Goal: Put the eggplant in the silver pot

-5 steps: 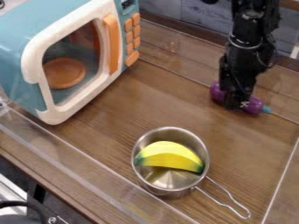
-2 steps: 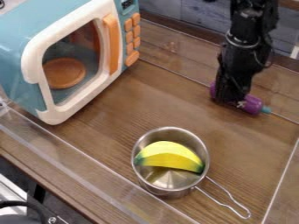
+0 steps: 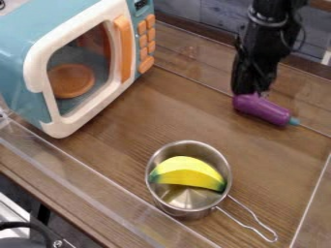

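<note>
Two things of the task lay well apart on the bench (image 3: 116, 145): nearest the camera sat the silver pot (image 3: 189, 177), its wire loop handle trailing toward the front right corner and a yellow-green piece (image 3: 189, 173) already filling much of its bowl. Farther back and to the right, the eggplant (image 3: 264, 108) rested flat on the wood, its long axis running from upper left to lower right in the picture, with the teal stem cap at the lower right end. Just behind it and slightly left, the claw (image 3: 255, 81) hung pointing straight down, its tips spread apart and holding nothing; the purple body lay free beneath and a little to the right of those tips, apparently not touched by them. Judged from this, a fresh grasp would call for keeping the tips spread and descending across the eggplant's narrow width. Farthest left stood the teal toy microwave (image 3: 72, 58).
</note>
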`<state>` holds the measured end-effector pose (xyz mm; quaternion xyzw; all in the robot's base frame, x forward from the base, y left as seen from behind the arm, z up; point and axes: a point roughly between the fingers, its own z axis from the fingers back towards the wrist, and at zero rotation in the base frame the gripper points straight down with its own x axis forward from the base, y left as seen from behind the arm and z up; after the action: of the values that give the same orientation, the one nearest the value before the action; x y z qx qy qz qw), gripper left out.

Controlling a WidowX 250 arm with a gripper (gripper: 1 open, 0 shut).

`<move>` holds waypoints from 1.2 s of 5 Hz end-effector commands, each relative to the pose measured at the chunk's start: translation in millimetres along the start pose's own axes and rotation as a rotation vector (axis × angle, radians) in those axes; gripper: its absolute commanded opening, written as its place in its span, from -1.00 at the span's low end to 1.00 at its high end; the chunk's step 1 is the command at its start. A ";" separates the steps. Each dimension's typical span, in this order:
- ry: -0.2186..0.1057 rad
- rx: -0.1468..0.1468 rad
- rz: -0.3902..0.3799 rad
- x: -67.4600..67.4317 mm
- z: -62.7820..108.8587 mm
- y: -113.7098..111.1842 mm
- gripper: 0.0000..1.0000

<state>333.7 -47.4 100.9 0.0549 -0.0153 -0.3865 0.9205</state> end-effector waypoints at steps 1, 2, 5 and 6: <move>-0.064 0.051 -0.006 3.7 25.7 6.4 1.00; -0.068 0.050 -0.020 5.1 20.0 6.6 1.00; -0.090 0.048 -0.125 15.4 -1.2 7.3 1.00; -0.095 0.049 -0.141 18.9 -7.3 7.2 1.00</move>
<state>350.1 -53.9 81.7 0.0550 -0.0455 -0.4528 0.8887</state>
